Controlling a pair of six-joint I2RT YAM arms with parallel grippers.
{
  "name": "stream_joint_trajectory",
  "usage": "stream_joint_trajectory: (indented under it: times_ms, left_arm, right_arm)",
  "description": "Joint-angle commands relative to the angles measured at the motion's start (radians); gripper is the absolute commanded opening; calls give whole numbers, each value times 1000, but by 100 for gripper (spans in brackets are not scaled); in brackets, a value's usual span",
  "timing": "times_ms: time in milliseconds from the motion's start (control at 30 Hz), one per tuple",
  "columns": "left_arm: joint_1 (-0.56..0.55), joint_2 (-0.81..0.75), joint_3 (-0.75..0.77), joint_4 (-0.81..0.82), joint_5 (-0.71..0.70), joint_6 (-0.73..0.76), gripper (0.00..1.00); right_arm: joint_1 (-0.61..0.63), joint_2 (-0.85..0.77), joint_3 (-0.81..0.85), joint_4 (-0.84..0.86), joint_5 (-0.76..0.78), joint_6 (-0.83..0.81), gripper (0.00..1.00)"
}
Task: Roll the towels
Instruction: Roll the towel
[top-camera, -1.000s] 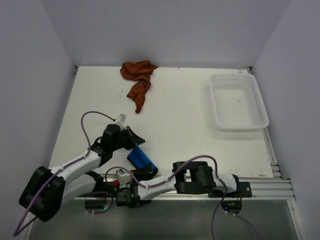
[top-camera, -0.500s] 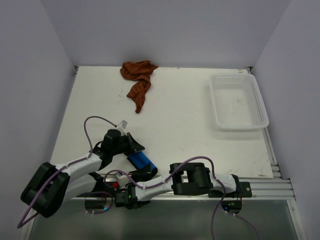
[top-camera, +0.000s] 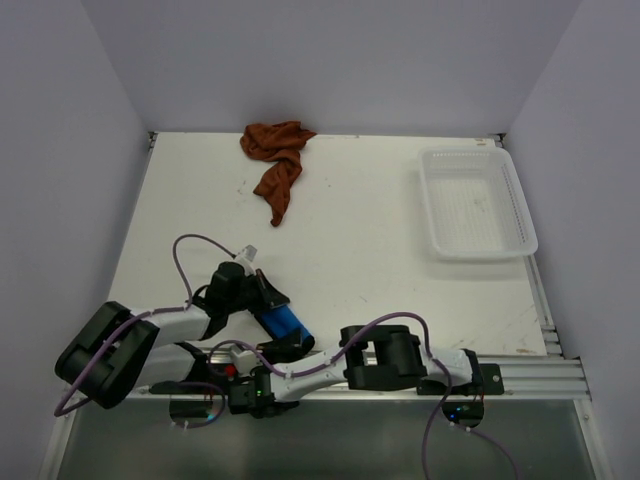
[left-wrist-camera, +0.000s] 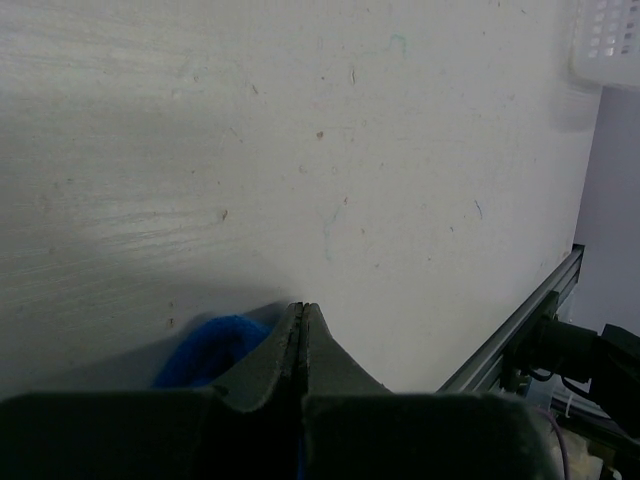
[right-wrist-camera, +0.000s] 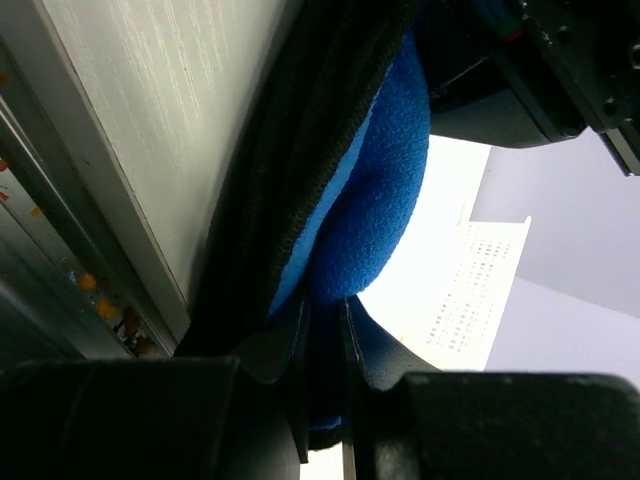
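The blue towel (top-camera: 283, 322) lies as a short roll near the table's front edge, between my two grippers. My right gripper (top-camera: 291, 347) comes in low from the near side and is shut on the towel's blue fleece (right-wrist-camera: 378, 200), which fills the gap at the right gripper (right-wrist-camera: 325, 305). My left gripper (top-camera: 268, 297) rests at the roll's far left end. In the left wrist view the left gripper (left-wrist-camera: 302, 309) has its jaws pressed together, with the blue towel (left-wrist-camera: 212, 346) just beside and under the left finger. The rust-brown towel (top-camera: 277, 166) lies crumpled at the far edge, untouched.
A white mesh basket (top-camera: 434, 210) stands at the right, also seen as the basket (right-wrist-camera: 482, 290) beyond the blue cloth. An aluminium rail (top-camera: 530, 375) runs along the table's near edge. Grey walls close in the left, far and right sides.
My left gripper has slid nearer and down against the blue roll, its arm folding lower. The right arm edged slightly left, still holding the towel. The brown towel has not moved.
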Motion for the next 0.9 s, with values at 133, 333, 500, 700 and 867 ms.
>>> stream_joint_trajectory:
  times_ms: [133,333,500,700,867]
  left_arm:
    - [3,99,36,4,-89,95,0]
    - [3,149,52,22,-98,103,0]
    - [3,169,52,20,-115,115,0]
    - [3,171,52,8,-129,124,0]
    - [3,162,36,10,-129,119,0]
  right_arm:
    - [19,-147,-113,132,-128,5,25]
    - [20,-301,-204,175,-158,68,37]
    - [17,-401,-271,206,-197,138,41]
    - [19,-519,-366,236,-251,210,43]
    - [19,-647,-444,287,-321,270,42]
